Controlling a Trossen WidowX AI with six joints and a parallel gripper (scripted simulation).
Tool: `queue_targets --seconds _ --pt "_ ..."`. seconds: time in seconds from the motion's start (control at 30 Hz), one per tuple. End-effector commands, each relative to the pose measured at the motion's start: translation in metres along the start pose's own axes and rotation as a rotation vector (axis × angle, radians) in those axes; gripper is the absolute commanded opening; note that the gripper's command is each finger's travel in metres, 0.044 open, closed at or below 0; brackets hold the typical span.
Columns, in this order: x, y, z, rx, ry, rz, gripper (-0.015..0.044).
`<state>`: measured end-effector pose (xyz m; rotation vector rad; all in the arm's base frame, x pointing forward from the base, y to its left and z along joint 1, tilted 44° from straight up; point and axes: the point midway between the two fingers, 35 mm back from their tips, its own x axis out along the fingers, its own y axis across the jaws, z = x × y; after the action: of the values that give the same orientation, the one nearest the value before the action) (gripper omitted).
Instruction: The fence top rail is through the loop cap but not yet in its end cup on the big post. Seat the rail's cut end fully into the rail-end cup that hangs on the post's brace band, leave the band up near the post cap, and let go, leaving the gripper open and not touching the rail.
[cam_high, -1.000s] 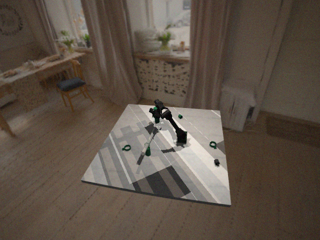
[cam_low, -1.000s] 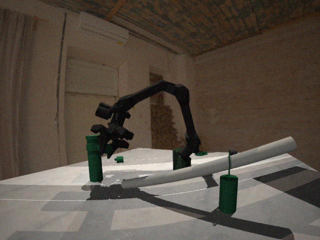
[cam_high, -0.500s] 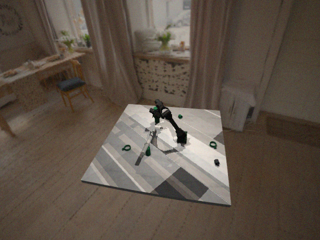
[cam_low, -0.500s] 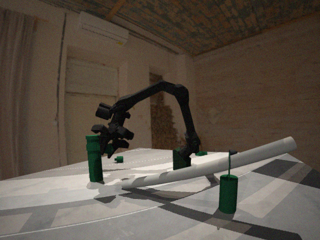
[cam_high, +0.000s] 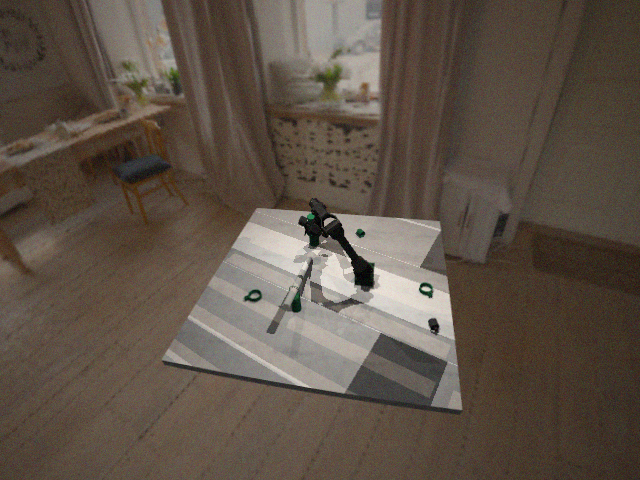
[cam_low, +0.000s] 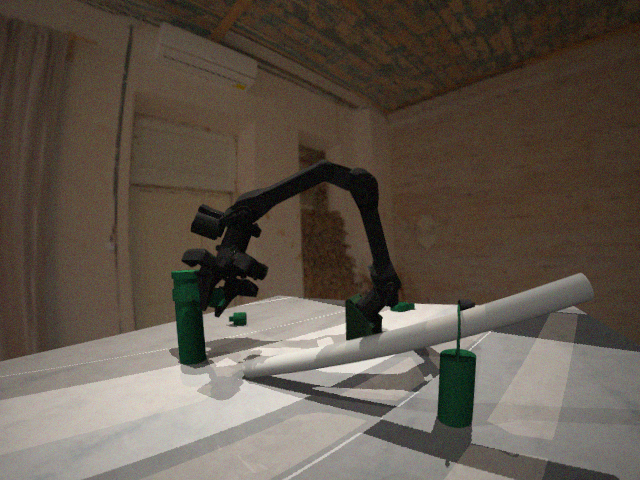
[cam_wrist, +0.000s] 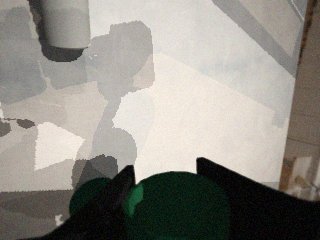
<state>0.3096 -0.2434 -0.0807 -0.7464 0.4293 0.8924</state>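
While the long pale rail (cam_high: 298, 281) (cam_low: 361, 338) (cam_wrist: 67, 22) slants across the desk (cam_high: 248, 351) (cam_low: 129, 439) (cam_wrist: 225, 115), its cut end lies low, short of the big green post (cam_high: 313, 240) (cam_low: 190, 330). Its raised end reaches past the short post (cam_high: 296, 302) (cam_low: 456, 390), where the loop cap (cam_low: 459, 325) goes around it. Beside the big post, the hand (cam_high: 310, 230) (cam_low: 213, 312) (cam_wrist: 165, 168) points downward, its fingers parted less than halfway and closed on a green fitting, which I take to be the rail-end cup (cam_low: 218, 297) (cam_wrist: 177, 210).

The step in hand looks to be bringing the cup into line for the rail; seating is not yet done. The next move probably calls for turning or tilting the cup's mouth towards the low cut end, without dragging the band down from the post cap. After that come closing the gap, pressing the end fully home and letting go clear of the rail
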Motion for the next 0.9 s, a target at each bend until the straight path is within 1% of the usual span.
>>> queue_targets --seconds 0.0,0.3,0.53,0.73,0.87 --pt "0.000 0.000 0.000 0.000 0.000 0.000 0.0026" --pt "-0.001 0.000 0.001 0.000 0.000 0.000 0.0263" --pt "-0.016 -0.010 0.018 0.002 0.000 0.002 0.0440" --pt "-0.033 -0.020 0.039 0.005 0.001 0.003 0.0440" --pt "-0.032 -0.020 0.037 0.012 0.003 -0.002 0.0440"
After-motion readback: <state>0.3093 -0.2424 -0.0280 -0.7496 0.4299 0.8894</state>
